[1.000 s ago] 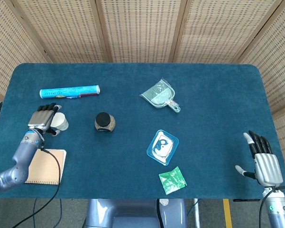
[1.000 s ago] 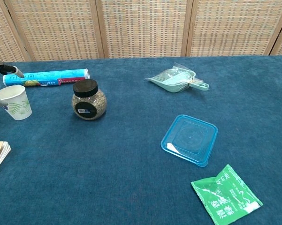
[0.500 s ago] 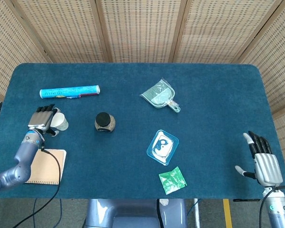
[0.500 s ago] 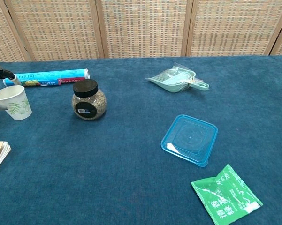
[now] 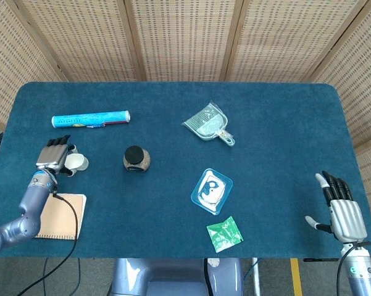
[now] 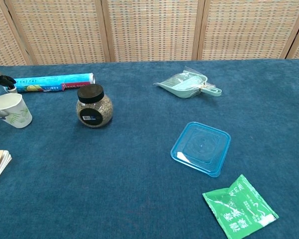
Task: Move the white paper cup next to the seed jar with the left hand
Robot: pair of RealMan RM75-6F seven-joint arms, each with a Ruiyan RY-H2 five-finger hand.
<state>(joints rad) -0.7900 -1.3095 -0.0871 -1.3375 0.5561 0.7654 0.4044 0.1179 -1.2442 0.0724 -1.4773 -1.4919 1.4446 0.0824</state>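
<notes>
The white paper cup (image 5: 79, 163) (image 6: 13, 110), printed with green leaves, stands at the table's left side. My left hand (image 5: 54, 155) is wrapped round it: in the chest view a thumb presses its left side and fingertips (image 6: 5, 80) curl behind its rim. The seed jar (image 5: 136, 158) (image 6: 93, 106), round with a black lid, stands upright a short way right of the cup, apart from it. My right hand (image 5: 341, 211) hovers above the front right table edge with fingers spread, holding nothing; the chest view does not show it.
A blue tube (image 5: 91, 118) (image 6: 54, 82) lies behind the cup and jar. A tan notebook (image 5: 58, 216) sits at the front left. Mid-table lie a green dustpan (image 5: 208, 124), a blue plastic lid (image 5: 211, 190) and a green packet (image 5: 224, 234).
My left hand's fingers have closed in on the cup, and the cup has shifted slightly left toward the palm. The right hand has stayed put.
</notes>
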